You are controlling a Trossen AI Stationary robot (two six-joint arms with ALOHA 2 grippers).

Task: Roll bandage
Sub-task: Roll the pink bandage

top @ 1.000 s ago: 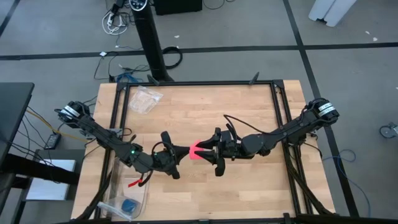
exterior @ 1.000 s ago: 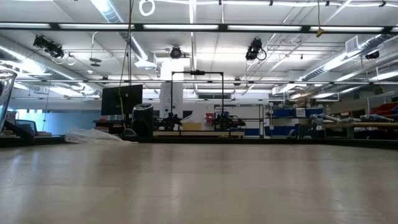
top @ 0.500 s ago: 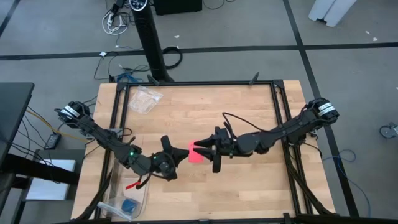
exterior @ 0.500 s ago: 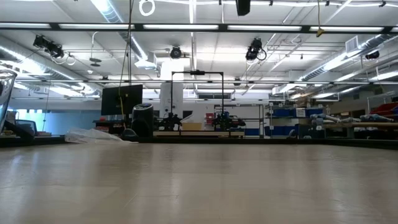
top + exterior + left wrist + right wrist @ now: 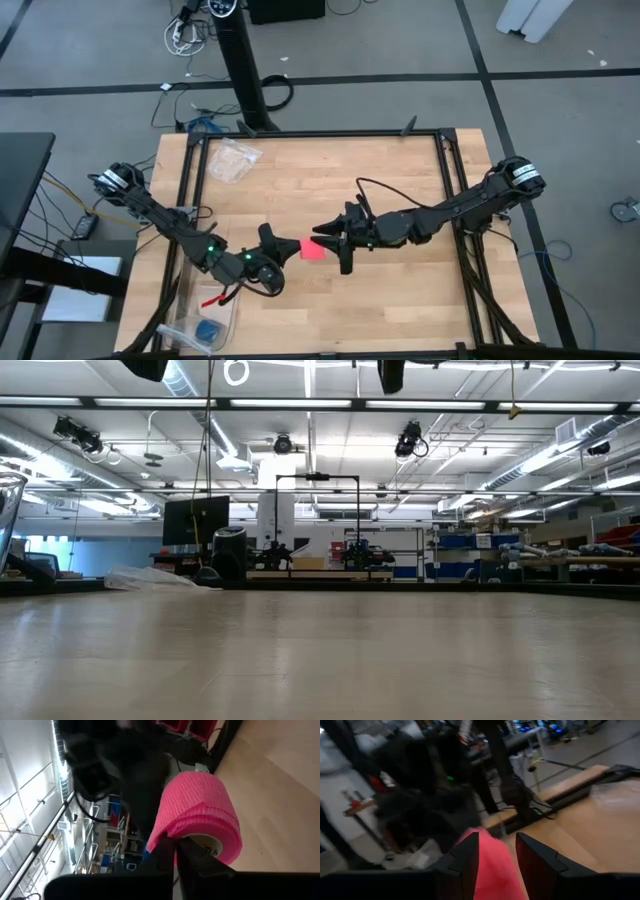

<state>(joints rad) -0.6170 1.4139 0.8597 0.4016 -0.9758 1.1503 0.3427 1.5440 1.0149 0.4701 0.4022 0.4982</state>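
The bandage (image 5: 313,249) is a bright pink roll with a white core (image 5: 207,840), held above the middle of the wooden table between both grippers. My left gripper (image 5: 283,250) is on its left and is shut on it; its fingers show in the left wrist view (image 5: 175,857). My right gripper (image 5: 328,240) is on its right and is part open around the roll; in the right wrist view (image 5: 492,862) pink fabric fills the gap between its fingers. In the left wrist view the right gripper shows as a dark shape (image 5: 135,785) behind the roll. My left gripper pinches a loose outer layer of the bandage (image 5: 167,832) between its two shut fingers, where the layer comes off the roll's side. The fingers come level from the table's left. The roll is lifted clear of the table. My right gripper has the roll (image 5: 487,855) between its two fingers (image 5: 465,862), coming from the table's right. The roll is clear of the table. Which faces of the roll the fingers are on is hidden by the fingers and by blur.
A clear plastic bag (image 5: 235,158) lies at the far left of the table. A clear container (image 5: 205,320) at the near left holds a small blue object (image 5: 208,329). Black frame rails (image 5: 452,180) run along the table's edges.
My right gripper has gone down a little with the roll. My left gripper has turned a little in place. The pink, which showed as a spread V between the grippers, now shows as a small compact block.
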